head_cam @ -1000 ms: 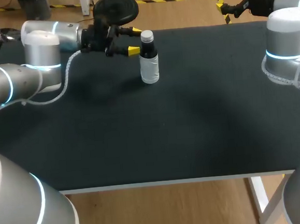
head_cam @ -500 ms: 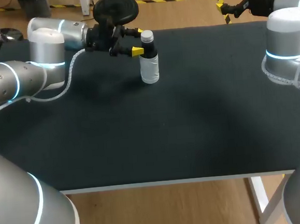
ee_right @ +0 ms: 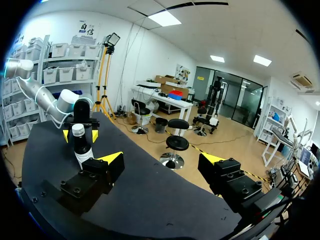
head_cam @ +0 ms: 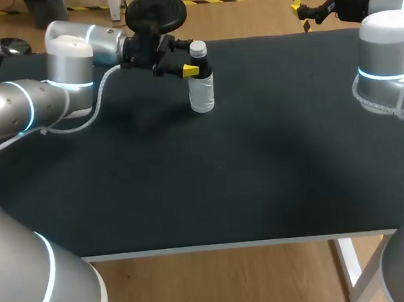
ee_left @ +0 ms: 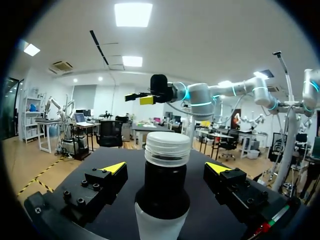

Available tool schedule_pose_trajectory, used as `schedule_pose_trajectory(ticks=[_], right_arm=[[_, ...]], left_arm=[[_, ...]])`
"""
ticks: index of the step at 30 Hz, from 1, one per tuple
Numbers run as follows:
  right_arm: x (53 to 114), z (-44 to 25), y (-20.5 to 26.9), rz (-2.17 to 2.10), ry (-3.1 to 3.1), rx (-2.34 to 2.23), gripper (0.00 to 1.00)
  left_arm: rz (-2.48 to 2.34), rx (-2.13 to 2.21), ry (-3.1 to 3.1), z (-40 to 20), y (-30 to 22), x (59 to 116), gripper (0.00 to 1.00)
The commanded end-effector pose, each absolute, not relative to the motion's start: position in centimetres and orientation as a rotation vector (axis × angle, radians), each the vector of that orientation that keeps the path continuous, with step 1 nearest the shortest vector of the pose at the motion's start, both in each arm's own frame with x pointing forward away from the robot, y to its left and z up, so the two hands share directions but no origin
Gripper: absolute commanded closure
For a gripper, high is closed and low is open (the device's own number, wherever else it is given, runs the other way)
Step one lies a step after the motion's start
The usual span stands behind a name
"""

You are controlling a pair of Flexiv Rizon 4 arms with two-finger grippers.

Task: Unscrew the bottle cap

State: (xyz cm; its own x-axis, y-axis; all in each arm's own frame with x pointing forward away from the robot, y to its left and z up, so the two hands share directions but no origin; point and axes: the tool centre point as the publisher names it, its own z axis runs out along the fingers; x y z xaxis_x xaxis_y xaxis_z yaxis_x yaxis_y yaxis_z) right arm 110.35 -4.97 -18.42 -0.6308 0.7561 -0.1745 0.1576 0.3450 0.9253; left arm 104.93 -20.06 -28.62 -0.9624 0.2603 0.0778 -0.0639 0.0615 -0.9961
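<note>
While the left claw [ee_left: 165, 168] gapes released, the bottle [ee_left: 162, 197] stands upright between its fingers, untouched.

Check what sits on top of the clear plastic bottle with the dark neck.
A white ribbed screw cap, still on. The bottle mouth beneath it is covered.
</note>
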Motion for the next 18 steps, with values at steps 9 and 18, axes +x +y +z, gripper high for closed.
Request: schedule_pose_trajectory(ticks=[9,18], right_arm=[[110.38,-18.47,-5.01,1.291,2.011,0.793,0.00],[110.38,-18.47,-5.01,1.291,2.011,0.793,0.00]], left_arm=[[1.964,-0.268,-2.055,-28.90,-20.44,105.46,0.00],[1.967,-0.274,-2.045,-28.88,-20.41,105.43,1.00]])
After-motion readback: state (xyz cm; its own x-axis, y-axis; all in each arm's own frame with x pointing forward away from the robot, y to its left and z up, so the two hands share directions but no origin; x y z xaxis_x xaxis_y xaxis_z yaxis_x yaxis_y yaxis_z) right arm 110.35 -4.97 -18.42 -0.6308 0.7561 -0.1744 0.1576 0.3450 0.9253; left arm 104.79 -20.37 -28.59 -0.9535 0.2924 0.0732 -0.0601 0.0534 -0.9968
